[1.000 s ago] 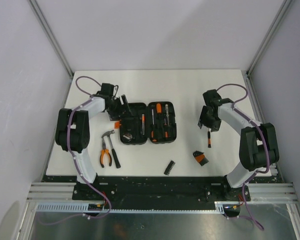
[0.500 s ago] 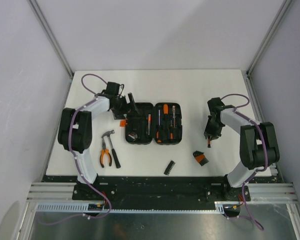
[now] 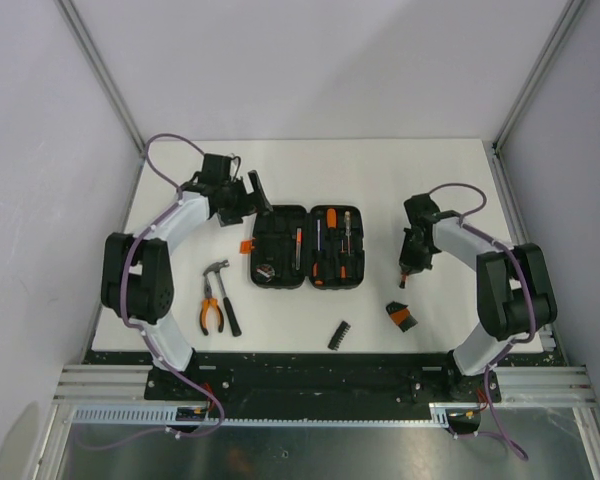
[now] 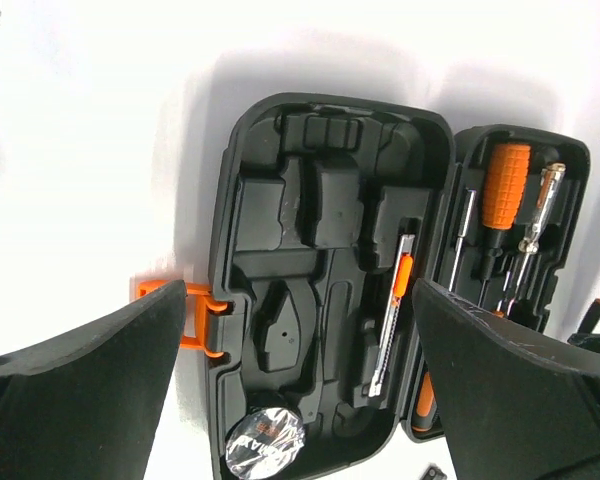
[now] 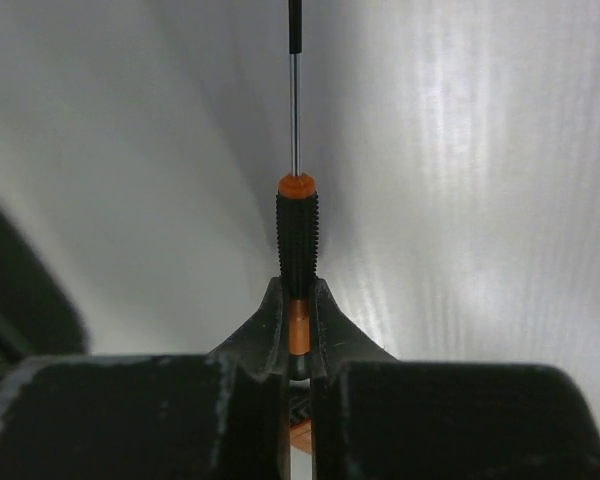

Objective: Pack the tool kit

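Note:
The tool kit case lies open and flat mid-table, with screwdrivers in its right half and an orange latch on its left edge. My left gripper hovers open just behind the case's back left corner, holding nothing. In its wrist view the gripper looks down on the moulded slots, a utility knife and a round tape measure. My right gripper, right of the case, is shut on a small black and orange screwdriver. Its metal shaft points away from the gripper.
A hammer and orange-handled pliers lie left of the case near the front. A black bit strip and a small black and orange piece lie front right. The table's front edge runs just past them.
My right gripper dropped onto the small screwdriver, shut on it and shifted left. The left gripper opened wider and drew back from the case, which slid slightly right.

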Controlling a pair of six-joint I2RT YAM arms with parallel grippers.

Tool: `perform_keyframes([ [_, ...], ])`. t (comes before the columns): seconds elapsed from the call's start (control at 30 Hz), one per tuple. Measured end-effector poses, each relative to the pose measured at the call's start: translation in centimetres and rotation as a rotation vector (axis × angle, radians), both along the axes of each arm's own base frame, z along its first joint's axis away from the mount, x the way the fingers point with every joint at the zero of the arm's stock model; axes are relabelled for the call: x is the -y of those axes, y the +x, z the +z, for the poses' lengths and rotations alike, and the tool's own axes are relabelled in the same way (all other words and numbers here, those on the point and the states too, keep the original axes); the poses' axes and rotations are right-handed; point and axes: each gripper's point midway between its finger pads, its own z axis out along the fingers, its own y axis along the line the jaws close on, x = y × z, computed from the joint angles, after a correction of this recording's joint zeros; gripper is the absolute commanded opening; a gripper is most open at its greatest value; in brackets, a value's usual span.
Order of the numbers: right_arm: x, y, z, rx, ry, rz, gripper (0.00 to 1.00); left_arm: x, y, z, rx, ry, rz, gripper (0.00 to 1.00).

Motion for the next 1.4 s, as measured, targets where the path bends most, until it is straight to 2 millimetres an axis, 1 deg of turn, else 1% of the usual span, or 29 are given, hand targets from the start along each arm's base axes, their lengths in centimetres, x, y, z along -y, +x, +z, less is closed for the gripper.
perform_keyframes([
  [0.1,-2.1,0.4,1.7,0.065,0.028,0.058,0.00,0.1,0.1,0.7,0.017,-0.005,-0.002,0.99],
  [0.2,-4.3,1.4,4.2,0.142,0.072,0.110,0.00,0.2,0.1,1.1,0.026,-0.010,-0.009,0.99],
  [0.3,-6.8,2.8,6.9,0.224,0.122,0.164,0.00,0.3,0.0,1.6,0.037,-0.018,-0.018,0.99],
  [0.37,-8.2,3.2,7.9,0.255,0.145,0.194,0.00,0.4,0.0,2.0,0.045,-0.022,-0.021,1.00],
  [0.43,-9.7,3.2,8.5,0.269,0.165,0.231,0.00,0.4,0.0,2.4,0.053,-0.028,-0.025,0.99],
  [0.5,-10.8,2.9,8.3,0.260,0.178,0.257,0.00,0.5,-0.1,2.8,0.060,-0.033,-0.028,0.99],
  [0.6,-12.3,2.2,7.1,0.222,0.180,0.291,0.00,0.7,-0.2,3.2,0.068,-0.041,-0.039,0.99],
  [0.7,-13.2,1.8,5.7,0.183,0.169,0.316,0.00,0.7,-0.3,3.4,0.074,-0.044,-0.044,0.99],
  [0.8,-13.6,1.8,4.9,0.161,0.159,0.327,0.00,0.8,-0.3,3.5,0.075,-0.046,-0.047,1.00],
  [1.0,-14.0,1.8,3.5,0.127,0.134,0.335,0.00,0.8,-0.4,3.3,0.071,-0.042,-0.053,0.99],
  [1.13,-13.6,1.3,2.4,0.090,0.097,0.332,0.00,0.8,-0.5,3.3,0.071,-0.043,-0.055,1.00],
  [1.33,-13.6,1.3,2.3,0.085,0.070,0.325,0.00,0.9,-0.6,3.3,0.069,-0.049,-0.061,0.99],
  [1.4,-13.6,1.3,2.2,0.084,0.066,0.324,0.02,0.9,-0.6,3.3,0.069,-0.051,-0.063,0.99],
])
